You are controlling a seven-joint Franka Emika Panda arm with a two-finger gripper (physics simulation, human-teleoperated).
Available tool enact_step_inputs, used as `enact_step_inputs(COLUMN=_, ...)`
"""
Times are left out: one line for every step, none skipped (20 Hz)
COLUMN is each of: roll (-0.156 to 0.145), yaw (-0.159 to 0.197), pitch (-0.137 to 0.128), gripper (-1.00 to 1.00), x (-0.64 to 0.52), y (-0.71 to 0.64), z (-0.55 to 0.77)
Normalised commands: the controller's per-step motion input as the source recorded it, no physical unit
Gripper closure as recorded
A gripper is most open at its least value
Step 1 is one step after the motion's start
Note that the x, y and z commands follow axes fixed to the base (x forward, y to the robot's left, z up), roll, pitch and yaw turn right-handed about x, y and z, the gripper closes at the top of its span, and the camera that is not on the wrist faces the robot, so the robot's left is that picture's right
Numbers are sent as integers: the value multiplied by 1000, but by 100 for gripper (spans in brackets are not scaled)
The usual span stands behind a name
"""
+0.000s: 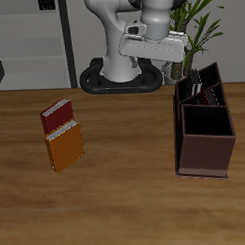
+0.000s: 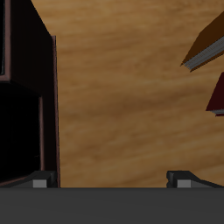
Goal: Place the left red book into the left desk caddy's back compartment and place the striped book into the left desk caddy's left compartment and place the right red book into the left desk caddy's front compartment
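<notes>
The left desk caddy (image 1: 205,142) is a dark maroon partitioned box near the table's side edge; its dark wall also shows in the wrist view (image 2: 26,105). A thin dark-red book with a pale edge, seemingly the left red book (image 1: 196,88), leans in its rear part. The striped book stands beside it. The right red book (image 1: 57,117) stands upright on the table, and its corner shows in the wrist view (image 2: 217,92). My gripper (image 1: 179,72) hovers above the table beside the caddy's back end, open and empty (image 2: 112,179).
An orange book (image 1: 65,146) stands a little apart from the right red book, nearer the table's front edge; its corner shows in the wrist view (image 2: 206,44). A potted plant (image 1: 201,22) stands behind the caddy, beside the robot's base (image 1: 118,75).
</notes>
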Motion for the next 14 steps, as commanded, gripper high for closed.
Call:
enact_step_inputs(roll=-76, yaw=4, pitch=-13, gripper=-100, x=97, y=-490, z=162)
enact_step_inputs(roll=-54, yaw=29, pitch=10, gripper=-100, x=235, y=-732, z=179)
enact_step_inputs(roll=-50, yaw=2, pitch=36, gripper=-100, x=154, y=-649, z=140)
enact_step_inputs(roll=-23, yaw=97, pitch=-12, gripper=-100, x=133, y=-519, z=145)
enact_step_inputs(roll=-16, yaw=98, pitch=1, gripper=-100, x=187, y=-563, z=138)
enact_step_inputs(roll=-59, yaw=-78, pitch=111, gripper=-100, x=273, y=-726, z=16)
enact_step_inputs(roll=-1, yaw=275, pitch=-57, gripper=-100, x=145, y=-591, z=215)
enact_step_inputs(roll=-148, yaw=-103, pitch=35, gripper=-100, x=120, y=-548, z=-4)
enact_step_inputs(roll=-17, yaw=-35, pitch=47, gripper=-100, x=118, y=-537, z=129)
enact_step_inputs(roll=141, yaw=184, pitch=41, gripper=-100, x=194, y=-553, z=72)
enact_step_inputs(roll=-313, yaw=-114, pitch=-70, gripper=-100, x=39, y=-1137, z=250)
enact_step_inputs(roll=140, yaw=-8, pitch=69, gripper=-100, x=147, y=-532, z=46)
enact_step_inputs(roll=-66, yaw=-62, pitch=54, gripper=-100, x=78, y=-927, z=52)
enact_step_inputs(roll=-161, yaw=69, pitch=-30, gripper=-100, x=107, y=-749, z=90)
